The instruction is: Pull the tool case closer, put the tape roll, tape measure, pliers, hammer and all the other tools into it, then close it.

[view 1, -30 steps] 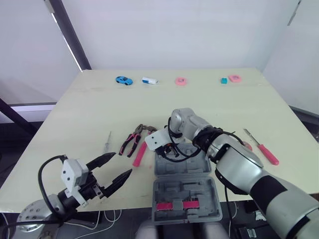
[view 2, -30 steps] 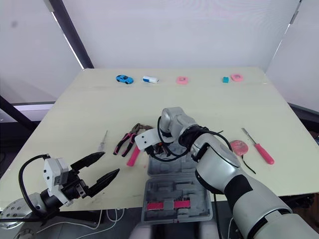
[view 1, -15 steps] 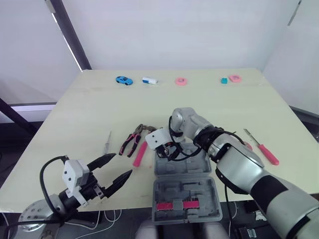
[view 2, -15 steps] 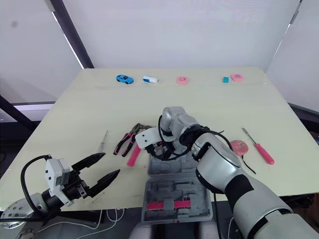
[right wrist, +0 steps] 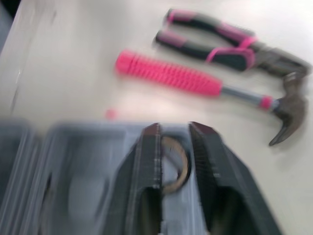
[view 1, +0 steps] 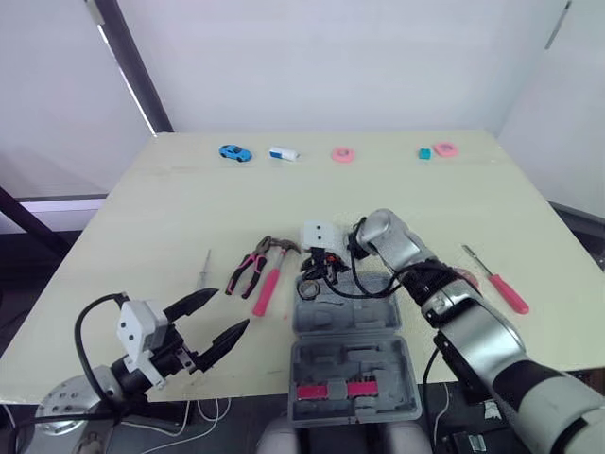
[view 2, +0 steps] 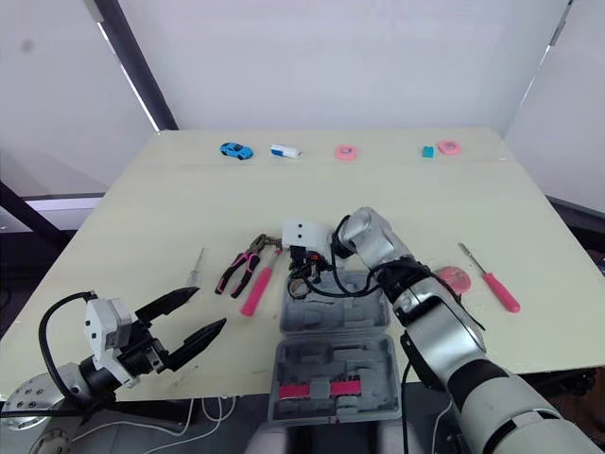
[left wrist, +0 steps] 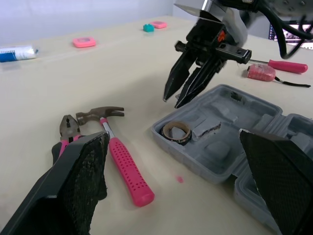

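I find the right pincer [left wrist: 171, 102] poised just above the tape roll [left wrist: 177, 131], its fingers slightly parted and gripping nothing. The roll sits in the left pocket of the far half of the open tool case [view 1: 378, 318]. Hammer [view 1: 267, 282] and pliers [view 1: 248, 269] lie on the bench [view 1: 170, 218] just beside the case's left side. Tape measure [left wrist: 260, 72] and a red screwdriver [view 1: 501, 284] lie to its right. The left pincer [view 1: 230, 312] hangs spread and empty at the bench's near edge.
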Robot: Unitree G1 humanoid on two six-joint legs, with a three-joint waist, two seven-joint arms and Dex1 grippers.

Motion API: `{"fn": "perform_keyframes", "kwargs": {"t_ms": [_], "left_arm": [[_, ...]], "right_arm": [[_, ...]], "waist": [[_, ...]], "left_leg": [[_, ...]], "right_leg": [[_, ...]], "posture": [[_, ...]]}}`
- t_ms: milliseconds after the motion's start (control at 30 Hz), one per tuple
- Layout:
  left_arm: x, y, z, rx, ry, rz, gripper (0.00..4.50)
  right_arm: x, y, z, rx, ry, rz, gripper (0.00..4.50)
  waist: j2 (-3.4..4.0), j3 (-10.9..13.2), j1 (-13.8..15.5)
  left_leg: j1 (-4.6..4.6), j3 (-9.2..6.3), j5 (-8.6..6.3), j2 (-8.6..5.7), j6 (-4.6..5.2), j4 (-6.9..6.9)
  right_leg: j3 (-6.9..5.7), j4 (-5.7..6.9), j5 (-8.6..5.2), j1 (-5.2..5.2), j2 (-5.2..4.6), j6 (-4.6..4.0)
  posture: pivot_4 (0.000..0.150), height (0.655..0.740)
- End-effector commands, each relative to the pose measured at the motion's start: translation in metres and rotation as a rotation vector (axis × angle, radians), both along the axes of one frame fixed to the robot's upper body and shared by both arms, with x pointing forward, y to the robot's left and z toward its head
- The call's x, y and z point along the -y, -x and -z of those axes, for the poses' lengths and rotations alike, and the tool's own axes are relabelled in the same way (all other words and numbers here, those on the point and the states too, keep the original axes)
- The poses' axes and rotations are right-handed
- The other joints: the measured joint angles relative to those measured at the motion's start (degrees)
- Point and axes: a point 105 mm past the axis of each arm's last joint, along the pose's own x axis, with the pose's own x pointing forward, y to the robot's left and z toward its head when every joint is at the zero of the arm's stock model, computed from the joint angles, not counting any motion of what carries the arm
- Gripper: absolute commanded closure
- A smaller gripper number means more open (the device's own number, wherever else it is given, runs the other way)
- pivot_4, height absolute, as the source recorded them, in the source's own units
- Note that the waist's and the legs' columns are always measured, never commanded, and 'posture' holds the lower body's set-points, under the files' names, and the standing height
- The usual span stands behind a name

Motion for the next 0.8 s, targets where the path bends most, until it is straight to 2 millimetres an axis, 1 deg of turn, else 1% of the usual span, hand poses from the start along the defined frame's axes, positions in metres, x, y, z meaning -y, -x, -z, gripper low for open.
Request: {"fn": "perform_keyframes", "kwargs": {"t_ms": [33, 133, 333, 433, 567, 633, 700, 800], "left_arm": [[0.000, 0.000, -0.006, 0.028, -0.015, 0.010, 0.00], [0.001, -0.001, -0.005, 0.026, -0.015, 0.016, 0.00], [0.001, -0.003, -0.005, 0.027, -0.016, 0.024, 0.00], [0.002, -0.003, -0.005, 0.024, -0.018, 0.029, 0.00], [0.002, -0.003, -0.004, 0.023, -0.019, 0.030, 0.00], [0.002, -0.003, -0.004, 0.022, -0.019, 0.030, 0.00], [0.002, -0.002, -0.004, 0.021, -0.019, 0.029, 0.00], [0.002, -0.002, -0.003, 0.018, -0.021, 0.029, 0.00]], "right_arm": [[0.000, 0.006, -0.004, -0.016, -0.137, 0.035, 3.42], [0.004, 0.000, 0.007, 0.008, -0.175, 0.125, 3.42], [0.002, -0.002, 0.021, 0.001, -0.175, 0.172, 3.42], [0.005, -0.003, 0.035, -0.013, -0.128, 0.191, 3.42], [0.013, -0.002, 0.062, -0.056, -0.021, 0.242, 3.42], [0.017, 0.000, 0.070, -0.072, 0.017, 0.243, 3.42], [0.017, 0.002, 0.071, -0.089, 0.017, 0.238, 3.42], [0.013, 0.001, 0.064, -0.076, -0.025, 0.232, 3.42]], "waist": [[0.00, 0.0, 0.0], [0.00, 0.0, 0.0], [-0.01, 0.0, -0.1], [-0.01, 0.0, 0.0], [-0.02, 0.0, 0.0], [-0.05, 0.0, -0.1], [-0.07, -0.1, -0.1], [-0.09, -0.1, 0.0]], "left_leg": [[0.00, 0.02, 0.00, 0.00, 0.00, 0.00], [0.00, 0.05, 0.00, -0.01, 0.00, 0.02], [0.06, 0.07, 0.01, 0.00, 0.01, 0.03], [0.04, 0.07, 0.01, 0.00, 0.01, 0.01], [0.02, 0.08, 0.01, -0.01, 0.01, 0.02], [0.08, 0.08, 0.01, -0.01, 0.01, 0.01], [0.12, 0.07, 0.01, 0.00, 0.01, 0.02], [0.14, 0.02, 0.01, 0.01, 0.01, 0.03]], "right_leg": [[0.01, 0.00, 0.00, 0.00, 0.00, 0.00], [0.04, 0.00, 0.01, 0.00, -0.01, 0.02], [0.05, 0.04, 0.00, 0.02, 0.07, 0.01], [0.04, 0.01, 0.00, 0.02, 0.07, 0.01], [0.05, -0.02, 0.00, 0.02, 0.05, 0.01], [0.07, 0.01, 0.00, 0.03, 0.05, 0.01], [0.07, 0.04, 0.00, 0.06, 0.06, 0.01], [0.07, 0.04, 0.00, 0.07, 0.06, 0.00]], "posture": [[0.150, 0.7395], [0.150, 0.7395], [0.150, 0.7395], [0.150, 0.7395], [0.150, 0.7395], [0.150, 0.7395], [0.150, 0.7395], [0.150, 0.7395]]}}
